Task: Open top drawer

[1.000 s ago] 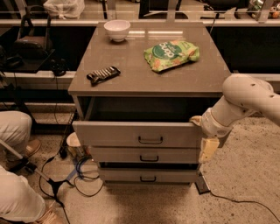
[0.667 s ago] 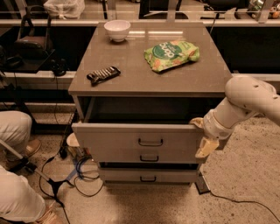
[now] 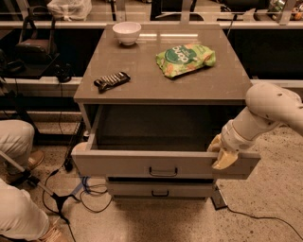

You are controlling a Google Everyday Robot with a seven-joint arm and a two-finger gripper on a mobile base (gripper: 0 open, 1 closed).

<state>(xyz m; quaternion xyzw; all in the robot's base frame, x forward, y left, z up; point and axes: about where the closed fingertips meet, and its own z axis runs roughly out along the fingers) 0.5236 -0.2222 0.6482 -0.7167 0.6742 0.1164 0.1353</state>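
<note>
The pale yellow claw (image 3: 220, 153) is at the end of a thick white robot arm (image 3: 265, 111). It sits on the top edge of the wide grey top drawer (image 3: 118, 164), near the right end of the drawer's front. The claw is squeezing the front, not just resting on it.

Closest to us, at the bottom left, are a person's legs in white trousers (image 3: 14, 212). Thin black cables (image 3: 59, 198) lie on the speckled floor (image 3: 274, 203) beside them.

The top drawer is pulled out from the grey desk (image 3: 142, 66). It sticks out far past the shallower grey drawer (image 3: 189, 190) under it, which is shut. The top drawer has a small black loop handle (image 3: 163, 171) in the middle of its flat front. Behind the front you can see into its deep, dark grey inside.

Three things lie on top of the desk, well apart from each other. Nearest, on the left, is a black wrapped candy bar (image 3: 111, 81). Farther back, on the right, is a puffy green snack bag (image 3: 185, 59). At the back edge is a small round white bowl (image 3: 127, 32), standing upright.

Past the desk, at the top left, is a crinkly clear plastic bag (image 3: 68, 7).
</note>
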